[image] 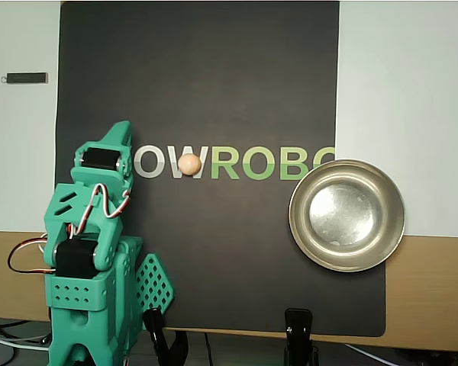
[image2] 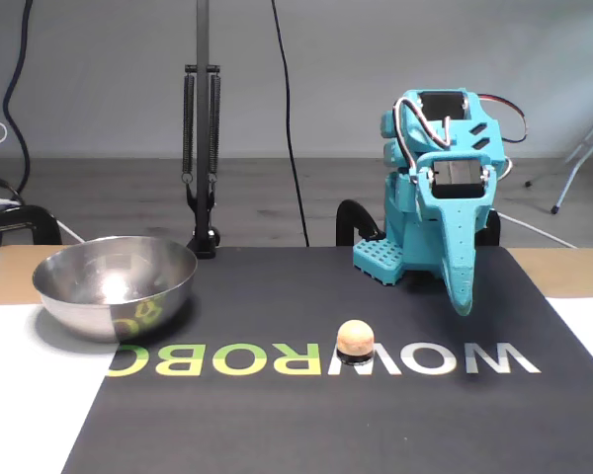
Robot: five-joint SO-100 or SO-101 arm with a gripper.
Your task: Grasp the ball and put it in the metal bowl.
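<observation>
The small, smooth peach-tan ball (image: pixel 189 163) sat on the dark rectangular mat (image: pixel 214 84), right on the row of printed white and green letters (image: pixel 244 162), on the last white letter before the green part of the word. In the fixed view the ball (image2: pixel 355 338) rested on the same letters (image2: pixel 277 359), untouched by anything.

The round, shiny silver metal bowl (image: pixel 347 215) stood at the mat's right edge in the overhead view, well apart from the ball; in the fixed view the bowl (image2: pixel 115 286) lay at the left, holding nothing.

The teal plastic arm (image: pixel 91 252) was folded over its base at the left of the overhead view. Its gripper (image: pixel 119 136) pointed toward the letters, near the ball but clear of it. In the fixed view the gripper (image2: pixel 462 301) hung tip-down above the mat with its fingers together and gripped nothing
</observation>
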